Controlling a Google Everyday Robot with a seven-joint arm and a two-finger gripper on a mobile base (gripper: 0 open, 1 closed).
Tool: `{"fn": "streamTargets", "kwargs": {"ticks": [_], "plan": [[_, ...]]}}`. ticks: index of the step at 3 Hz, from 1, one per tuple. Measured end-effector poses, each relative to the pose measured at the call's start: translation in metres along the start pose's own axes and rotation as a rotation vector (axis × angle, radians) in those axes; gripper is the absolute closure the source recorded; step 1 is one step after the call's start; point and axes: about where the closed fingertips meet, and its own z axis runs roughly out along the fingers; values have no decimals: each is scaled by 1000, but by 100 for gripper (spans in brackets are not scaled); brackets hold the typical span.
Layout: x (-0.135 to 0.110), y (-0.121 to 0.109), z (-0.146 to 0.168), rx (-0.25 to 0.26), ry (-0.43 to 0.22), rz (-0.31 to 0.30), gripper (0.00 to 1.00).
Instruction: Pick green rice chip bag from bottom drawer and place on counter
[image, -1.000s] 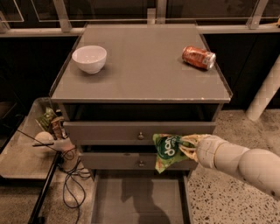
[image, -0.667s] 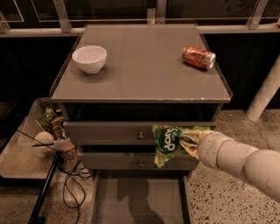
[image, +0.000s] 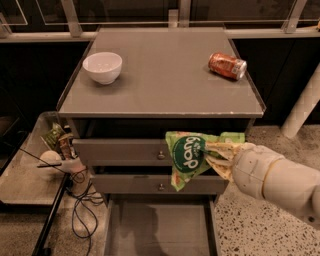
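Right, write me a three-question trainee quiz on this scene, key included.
1. True or false: the chip bag lies on the counter.
2. The soda can on the counter is: A) upright, B) on its side, C) inside the bowl.
3. Where is the gripper, and what does it hold?
Key: 1 false. 2 B. 3 In front of the upper drawers, above the open bottom drawer, shut on the chip bag.

Green rice chip bag (image: 179, 175) in gripper (image: 214, 154), white logo lettering (image: 189, 151) (sideways, illegible)
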Motion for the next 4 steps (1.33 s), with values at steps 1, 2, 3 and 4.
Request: {"fn": "streamTargets", "kwargs": {"ticks": [1,2,3,4], "plan": [[-14,-54,-36,45,-11,-8,100],[-14,-54,-36,45,-11,-8,100],[-17,-59,-27,34,-29,-31,100],[-15,-81,-10,20,-91,-43,100]]}}
